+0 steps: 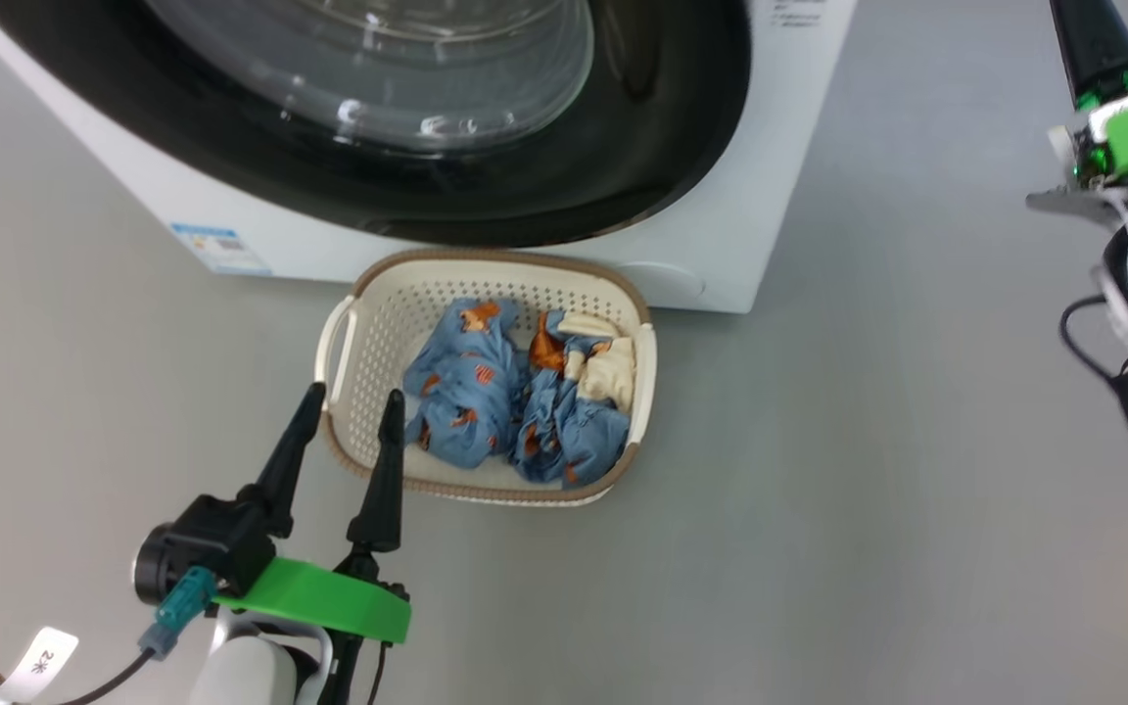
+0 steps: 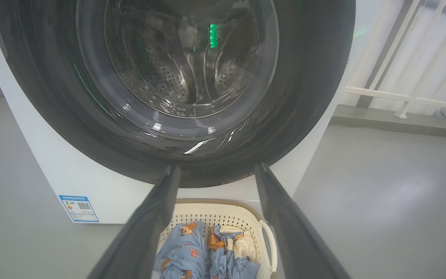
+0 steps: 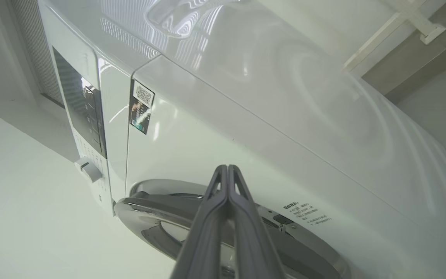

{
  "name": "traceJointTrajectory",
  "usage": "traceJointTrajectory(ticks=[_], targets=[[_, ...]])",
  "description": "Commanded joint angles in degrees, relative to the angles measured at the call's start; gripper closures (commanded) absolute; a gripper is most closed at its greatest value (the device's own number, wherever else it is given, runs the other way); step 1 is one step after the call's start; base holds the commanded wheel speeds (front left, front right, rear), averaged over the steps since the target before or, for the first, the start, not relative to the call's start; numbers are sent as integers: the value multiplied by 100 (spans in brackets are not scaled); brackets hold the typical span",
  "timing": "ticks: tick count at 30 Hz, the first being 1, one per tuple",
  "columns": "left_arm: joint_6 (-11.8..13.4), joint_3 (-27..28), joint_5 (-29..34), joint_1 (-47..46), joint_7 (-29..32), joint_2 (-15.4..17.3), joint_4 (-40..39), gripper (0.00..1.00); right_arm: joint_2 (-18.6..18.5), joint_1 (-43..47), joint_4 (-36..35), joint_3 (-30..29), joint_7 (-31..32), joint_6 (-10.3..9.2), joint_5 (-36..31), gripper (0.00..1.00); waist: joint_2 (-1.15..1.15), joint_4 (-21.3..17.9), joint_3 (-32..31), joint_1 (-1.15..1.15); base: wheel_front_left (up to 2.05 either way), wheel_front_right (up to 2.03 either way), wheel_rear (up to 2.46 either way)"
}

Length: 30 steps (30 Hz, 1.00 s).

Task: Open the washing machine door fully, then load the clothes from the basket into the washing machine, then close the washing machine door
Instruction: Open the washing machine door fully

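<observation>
- The washing machine door (image 1: pixel 623 166) is seen across the top of the head view, standing ajar, a little off the white front of the washing machine (image 1: pixel 779 196). It is judged slightly open, so opening it fully is taken as the step in hand.
- The door is judged stiff, hinged and fairly heavy. Its glossy black rim (image 2: pixel 312 97) is expected to be slippery under narrow fingertips.
- A hold behind the rim's outer edge, on the side away from the hinge, is advised. A handle recess cannot be identified with certainty.
- The glass bowl (image 1: pixel 378 69) at the door's centre is to be treated as fragile and is not to be used as a hold.
- The basket (image 1: pixel 378 323) is found at the centre of the head view, on the floor (image 1: pixel 868 490), just in front of the machine and below the door. It is judged light and liable to slide.
- The clothes (image 1: pixel 471 392) lie crumpled inside the basket. They are judged soft, light and limp. A pinch on a raised fold at the top of the heap is advised, and trailing ends are expected to drape.
- The left gripper (image 1: pixel 352 397) is seen at the lower left of the head view, fingers spread wide with nothing between them, tips at the basket's left rim.
- The right gripper (image 3: pixel 227 170) is seen at the bottom centre of the right wrist view, fingers pressed together and empty, pointed at the machine's front beside the door.
</observation>
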Motion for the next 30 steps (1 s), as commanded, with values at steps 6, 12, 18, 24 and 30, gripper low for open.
traceJointTrajectory(ticks=[6,12,18,24,30], targets=[[84,-15,-178,-249,-60,62,-227,0,-188,-445,-209,122,1276,32,629,100,0,312,418,0,0,0,0],[166,-177,-290,-352,-60,62,-314,0,-165,-754,-134,85,2295,32,846,100,0,388,645,0,0,0,0],[249,-362,-387,-491,-60,62,-445,0,-65,-1119,37,-12,2840,32,801,100,0,482,886,0,0,0,0],[315,-551,-470,-583,-60,62,-577,0,-33,-1434,178,-45,3145,32,623,100,0,609,1104,0,0,0,0],[371,-688,-555,-645,-60,62,-669,0,-6,-1668,286,-54,3348,32,529,100,0,718,1264,0,0,0,0]])
